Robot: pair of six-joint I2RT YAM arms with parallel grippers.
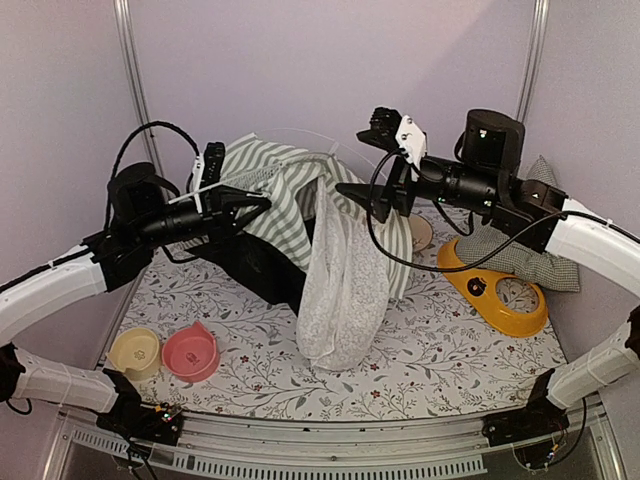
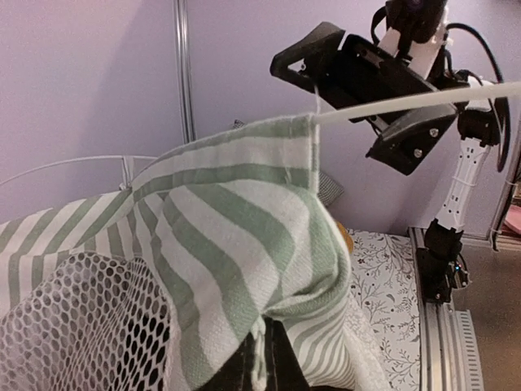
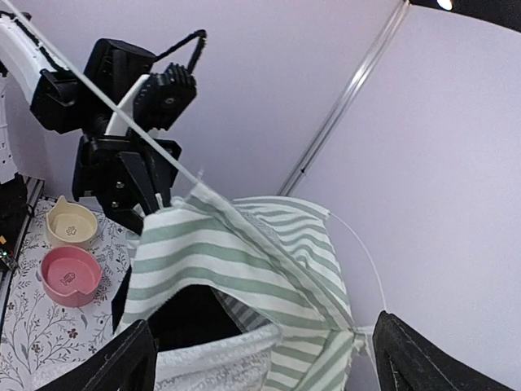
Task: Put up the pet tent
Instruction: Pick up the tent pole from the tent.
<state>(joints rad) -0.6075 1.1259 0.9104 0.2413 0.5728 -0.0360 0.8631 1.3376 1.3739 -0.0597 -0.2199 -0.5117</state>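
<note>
Right, top view: the pet tent (image 1: 290,210) hangs lifted over mid-table (image 1: 440,350), its lace curtain (image 1: 340,290) drooping toward the near edge. The left gripper (image 1: 258,205) is clamped on the tent's left side. The right gripper (image 1: 352,192) is at its upper right, jaws wide. A pink bowl (image 1: 190,352) and cream bowl (image 1: 135,352) sit near left, an orange feeder (image 1: 495,290) and checked cushion (image 1: 520,250) on the right.

Left wrist: own fingers (image 2: 281,371) pinch striped fabric, mesh window (image 2: 89,326) lower left. A thin white pole (image 2: 423,95) runs right between the right gripper's spread jaws; can't tell if it touches.

Right wrist: own fingers (image 3: 122,362) far apart, gripping nothing, striped fabric beyond.
</note>
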